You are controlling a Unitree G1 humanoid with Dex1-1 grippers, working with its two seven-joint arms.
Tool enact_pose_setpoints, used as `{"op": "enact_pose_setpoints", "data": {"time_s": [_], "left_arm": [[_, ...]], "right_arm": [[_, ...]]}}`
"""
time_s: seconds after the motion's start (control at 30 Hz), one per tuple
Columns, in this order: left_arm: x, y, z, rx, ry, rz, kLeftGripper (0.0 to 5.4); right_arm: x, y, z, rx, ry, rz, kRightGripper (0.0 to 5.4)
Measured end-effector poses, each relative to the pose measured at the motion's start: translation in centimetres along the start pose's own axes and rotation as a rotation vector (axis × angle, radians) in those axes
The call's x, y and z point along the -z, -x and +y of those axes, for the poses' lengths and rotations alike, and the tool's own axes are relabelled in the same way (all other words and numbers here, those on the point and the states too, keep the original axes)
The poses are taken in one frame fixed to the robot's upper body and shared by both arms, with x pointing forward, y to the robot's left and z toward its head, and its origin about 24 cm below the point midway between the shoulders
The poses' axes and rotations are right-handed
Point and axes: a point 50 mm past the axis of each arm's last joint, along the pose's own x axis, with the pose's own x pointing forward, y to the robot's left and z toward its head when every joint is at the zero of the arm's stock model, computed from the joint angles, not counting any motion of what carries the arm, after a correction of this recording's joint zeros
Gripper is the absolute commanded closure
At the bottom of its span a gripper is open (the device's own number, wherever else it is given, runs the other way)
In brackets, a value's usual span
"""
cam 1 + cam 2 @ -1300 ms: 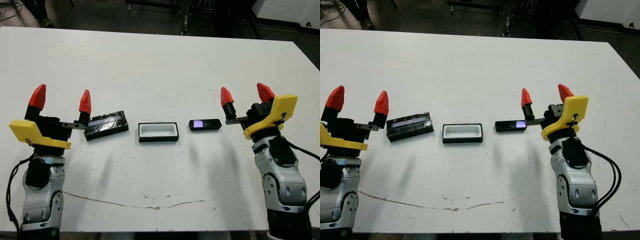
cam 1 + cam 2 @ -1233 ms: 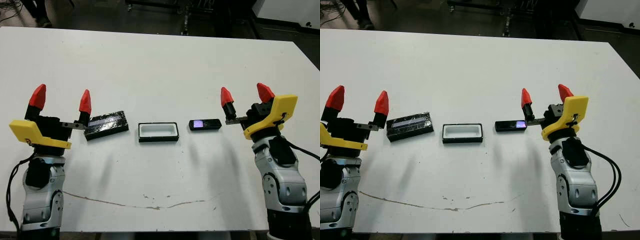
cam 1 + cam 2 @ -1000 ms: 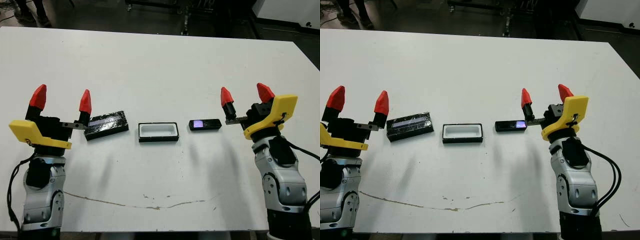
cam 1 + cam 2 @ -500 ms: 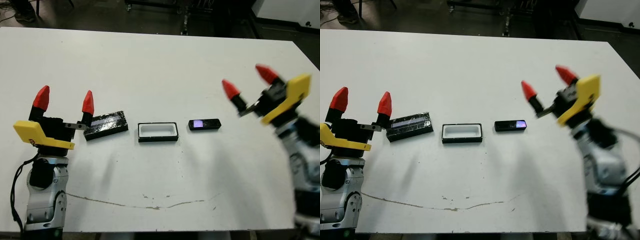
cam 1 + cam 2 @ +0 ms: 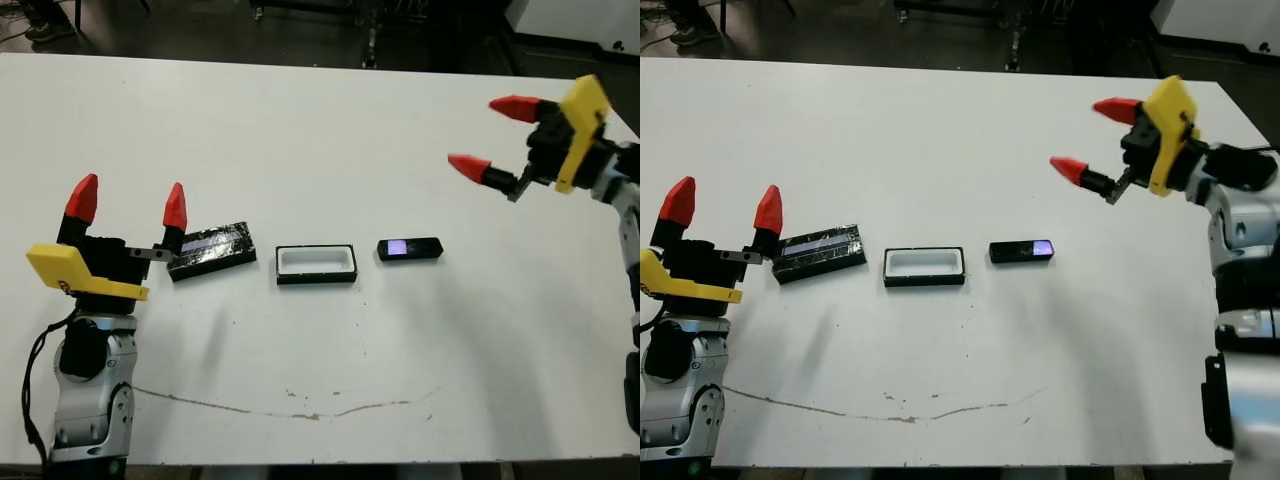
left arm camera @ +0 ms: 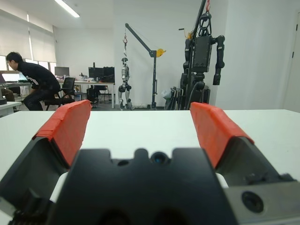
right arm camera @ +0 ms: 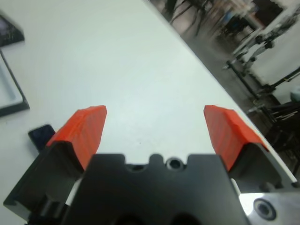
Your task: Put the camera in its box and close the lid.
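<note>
The camera [image 5: 410, 249] is laid lengthwise across the table, just right of the box [image 5: 317, 264]. The spread, empty right gripper [image 5: 495, 138] is positioned above and right, nearer than the spread, empty left gripper [image 5: 128, 205].

- camera [image 5: 410, 249]: slim black bar with a small purplish-white lit patch on top; lies flat on the table, long axis left-right, just right of the box, a small gap between them.
- box [image 5: 317, 264]: shallow rectangular tray, black walls, white interior, open and empty; sits between lid and camera.
- lid [image 5: 211, 250]: flat glossy black slab with a pale bluish stripe; lies flat left of the box, apart from it, slightly skewed, right end farther.
</note>
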Motion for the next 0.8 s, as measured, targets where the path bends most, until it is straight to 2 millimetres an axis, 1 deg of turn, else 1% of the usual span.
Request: {"op": "enact_pose_setpoints", "data": {"time_s": [0.1, 0.23, 0.33, 0.5, 0.67, 0.8], "left_arm": [[0.0, 0.0, 0.0, -0.01, -0.001, 0.004, 0.0], [0.1, 0.0, 0.0, -0.01, 0.002, 0.007, 0.0], [0.1, 0.0, 0.0, -0.011, 0.002, 0.007, 0.0], [0.1, 0.0, 0.0, -0.014, 0.003, 0.008, 0.0], [0.2, 0.1, 0.0, -0.014, 0.003, 0.01, 0.0], [0.5, 0.1, 0.1, -0.015, 0.005, 0.023, 0.0]], "right_arm": [[0.4, -0.4, -0.1, -0.07, -0.008, 0.045, 0.02], [1.0, -1.1, 0.4, -0.18, -0.027, 0.116, 0.02], [1.0, -1.5, 0.5, -0.228, -0.007, 0.163, 0.02], [0.6, -2.2, 1.0, -0.318, 0.007, 0.188, 0.02], [1.0, -2.4, 1.6, -0.417, -0.01, 0.256, 0.02], [1.0, -2.3, 1.8, -0.484, -0.025, 0.269, 0.02]]}}
